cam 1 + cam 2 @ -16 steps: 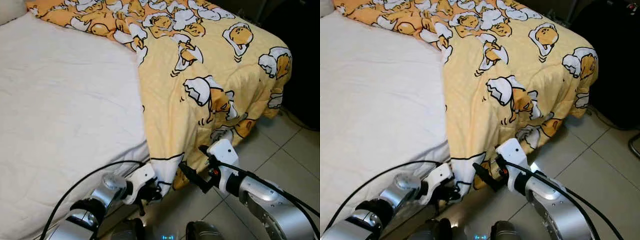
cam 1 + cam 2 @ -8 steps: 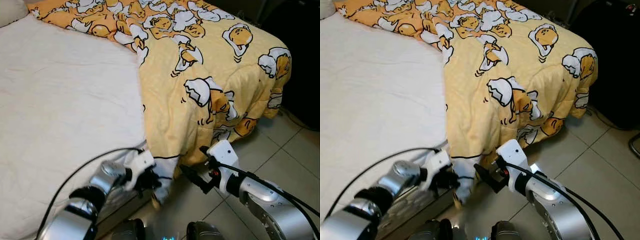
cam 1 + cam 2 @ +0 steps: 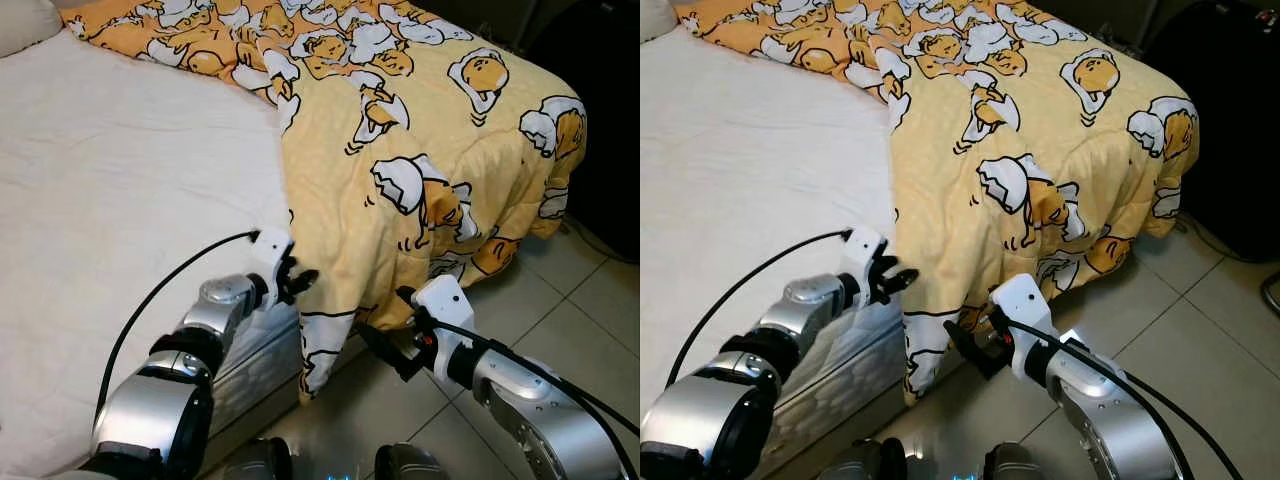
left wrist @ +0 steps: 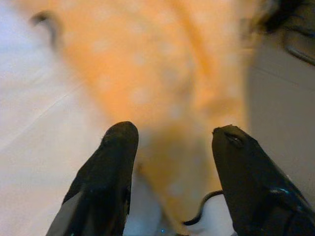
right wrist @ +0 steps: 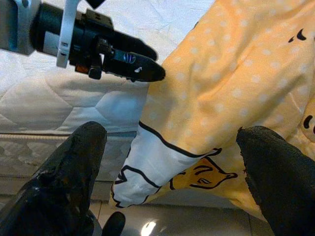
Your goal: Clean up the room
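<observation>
Evidently the step in hand is making the bed: the yellow blanket covers the right half of the mattress, its edge drooping over the side toward the tiled floor. The left gripper sits at that edge by the mattress corner, fingers spread with the cloth between them, not clamped. The right gripper hovers higher, fingers wide apart beside the hanging corner. Next, both probably need to pinch the edge and draw it across the bare sheet.
</observation>
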`<state>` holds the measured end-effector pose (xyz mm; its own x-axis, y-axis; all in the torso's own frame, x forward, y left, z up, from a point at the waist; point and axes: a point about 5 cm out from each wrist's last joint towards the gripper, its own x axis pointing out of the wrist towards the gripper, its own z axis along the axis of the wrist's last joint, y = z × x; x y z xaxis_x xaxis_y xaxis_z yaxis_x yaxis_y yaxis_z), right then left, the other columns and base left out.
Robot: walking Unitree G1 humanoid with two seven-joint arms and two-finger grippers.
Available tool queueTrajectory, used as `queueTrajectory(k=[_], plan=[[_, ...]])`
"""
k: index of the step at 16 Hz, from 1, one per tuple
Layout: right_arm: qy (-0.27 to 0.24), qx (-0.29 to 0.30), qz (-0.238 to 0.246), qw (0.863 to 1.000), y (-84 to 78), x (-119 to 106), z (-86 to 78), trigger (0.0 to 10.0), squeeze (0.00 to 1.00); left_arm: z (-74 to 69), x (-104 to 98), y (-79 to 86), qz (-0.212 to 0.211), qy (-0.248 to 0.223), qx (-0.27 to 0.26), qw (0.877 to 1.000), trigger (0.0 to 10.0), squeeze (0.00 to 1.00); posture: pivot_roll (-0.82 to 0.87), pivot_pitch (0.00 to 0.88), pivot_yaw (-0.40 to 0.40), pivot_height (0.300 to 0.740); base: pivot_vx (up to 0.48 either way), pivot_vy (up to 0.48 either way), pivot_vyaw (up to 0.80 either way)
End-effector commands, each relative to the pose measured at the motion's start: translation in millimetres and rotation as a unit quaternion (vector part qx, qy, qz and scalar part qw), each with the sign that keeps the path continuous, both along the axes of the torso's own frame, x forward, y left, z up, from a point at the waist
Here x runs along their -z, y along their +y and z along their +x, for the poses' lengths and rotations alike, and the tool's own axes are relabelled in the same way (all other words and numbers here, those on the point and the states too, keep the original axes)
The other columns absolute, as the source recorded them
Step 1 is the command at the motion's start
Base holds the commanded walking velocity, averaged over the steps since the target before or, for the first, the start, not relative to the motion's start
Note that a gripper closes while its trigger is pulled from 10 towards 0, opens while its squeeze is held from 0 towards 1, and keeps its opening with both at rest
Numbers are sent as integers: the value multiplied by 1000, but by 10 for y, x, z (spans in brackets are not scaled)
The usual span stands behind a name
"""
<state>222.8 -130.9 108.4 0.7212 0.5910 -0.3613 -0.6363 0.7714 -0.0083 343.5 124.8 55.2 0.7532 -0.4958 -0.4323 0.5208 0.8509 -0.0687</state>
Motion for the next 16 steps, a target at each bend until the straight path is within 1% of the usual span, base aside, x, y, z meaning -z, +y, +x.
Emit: queueTrajectory(k=[1,2,3,4,6,7,8,9,11,13,14,16], plan=[[-5,2,3,1000,-2,-27,-15,10000,0,35,4,42,-21,11,-70,997,10000,859,-242,151,97,740,0,0,0],[-5,3,3,1000,-3,-29,-20,10000,0,35,13,37,-27,16,-82,996,10000,400,-245,152,97,740,0,0,0],[-6,4,3,1000,-4,-37,-29,10000,0,29,36,21,-26,21,-100,994,10000,0,-260,161,98,740,0,0,0],[-7,4,2,1000,-4,-47,-43,10000,0,20,56,-8,-42,29,-120,991,10000,0,-273,169,100,740,0,0,0],[-7,5,2,1000,-10,-61,-64,10000,0,4,75,-66,-63,36,-126,989,10000,0,-291,175,101,740,0,0,0],[-6,6,1,1000,-16,-74,-92,10000,0,-26,102,-142,-84,43,-120,988,10000,0,-312,183,99,740,0,0,0],[-6,6,0,1000,-21,-80,-103,10000,0,-38,115,-170,-86,47,-117,988,10000,0,-317,185,99,740,0,0,0],[-5,8,-2,1000,-43,-95,-138,10000,0,-74,161,-227,-63,51,-107,991,10000,0,-331,199,96,740,0,0,0],[-5,11,-4,1000,-58,-122,-179,10000,0,-84,181,-225,-37,40,-115,992,10000,0,-335,224,93,740,0,0,0],[-6,15,1,1000,-43,-157,-210,10000,0,-37,134,-128,-16,13,-143,990,10000,0,-328,246,93,740,0,0,0],[-4,17,5,1000,-27,-152,-243,10000,0,6,81,-43,-6,-9,-159,987,10000,0,-323,256,96,740,0,0,0],[1,20,9,1000,-4,-135,-292,10000,0,31,44,40,2,-24,-166,986,10000,0,-322,267,98,740,0,0,0]])
